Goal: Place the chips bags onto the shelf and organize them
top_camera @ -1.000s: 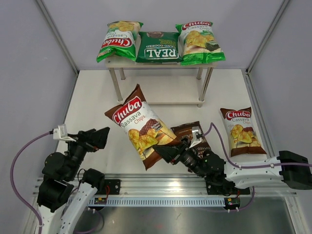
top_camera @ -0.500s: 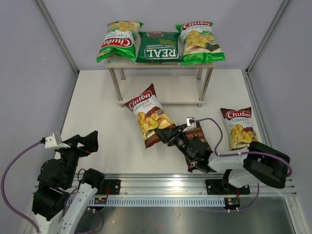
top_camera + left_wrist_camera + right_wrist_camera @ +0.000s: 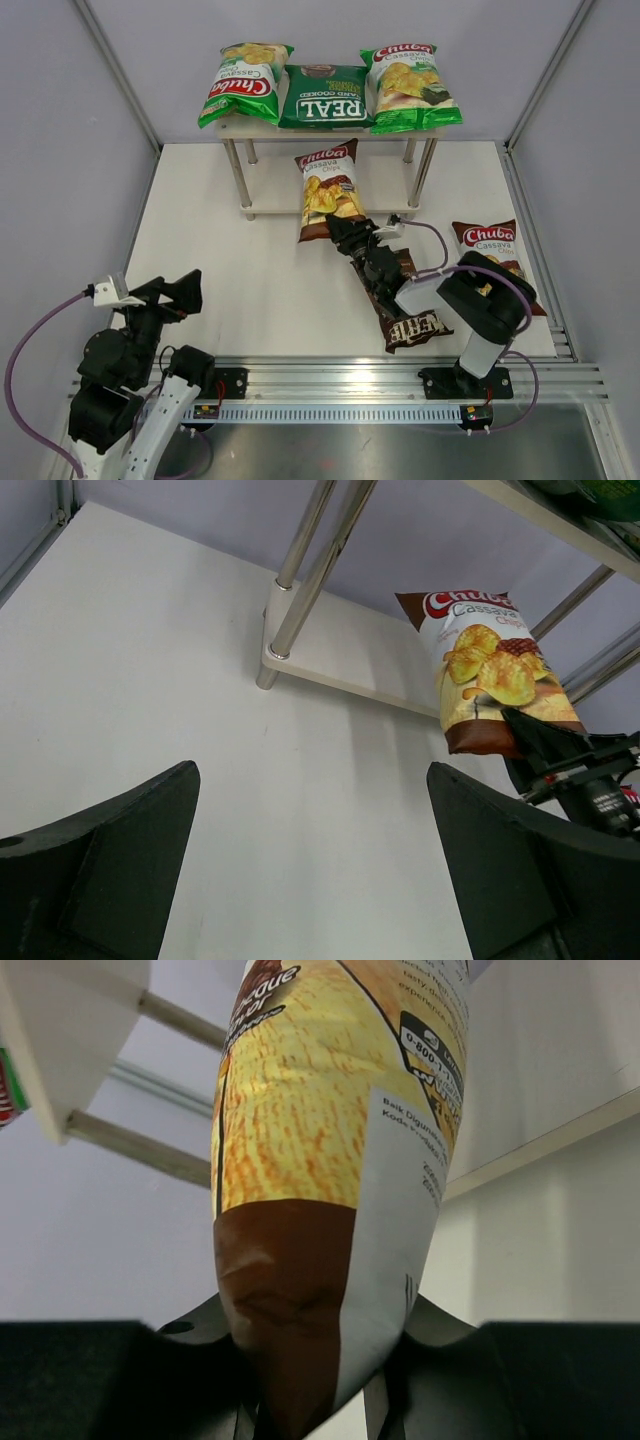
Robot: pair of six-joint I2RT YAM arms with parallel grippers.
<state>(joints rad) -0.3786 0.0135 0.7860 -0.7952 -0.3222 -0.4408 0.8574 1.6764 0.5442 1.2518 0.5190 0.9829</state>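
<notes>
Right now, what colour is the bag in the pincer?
Brown and white bag, with yellow chips pictured; clearest in the left wrist view.

The top view looks steeply down from above and behind the arm bases point(image 3: 205, 380) at its bottom edge, the shelf point(image 3: 272, 188) upper centre. The left wrist view sits high over the surface point(image 3: 150, 680), facing forward and downward, the left end effector point(image 3: 312, 775) in its bottom corners. The right wrist view looks up, very close, along the brown-and-white bag point(image 3: 330, 1160). All three share bag and shelf.
</notes>
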